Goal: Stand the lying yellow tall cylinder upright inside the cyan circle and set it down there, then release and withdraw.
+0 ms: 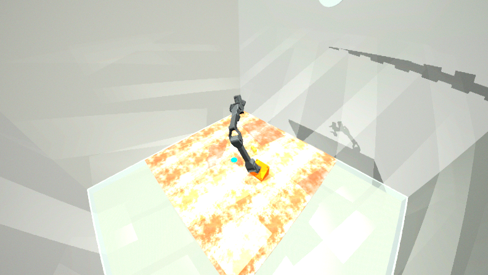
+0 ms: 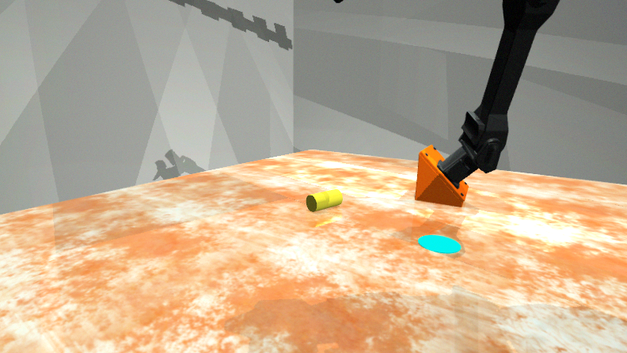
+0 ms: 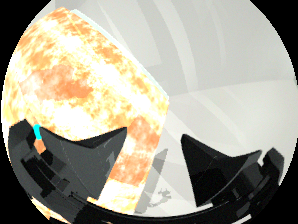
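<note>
Orange-mottled tabletop (image 2: 175, 271) bearing the yellow cylinder (image 2: 324, 200), which lies on its side well below and apart from the raised pincer (image 3: 154, 156), whose fingers stand spread on nothing, with the cyan circle (image 2: 438, 244) nearby.

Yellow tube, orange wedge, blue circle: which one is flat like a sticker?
The cyan circle. It lies flush on the table with no height. The yellow cylinder is a rounded tube on its side, and the orange wedge stands up, holding the arm.
</note>
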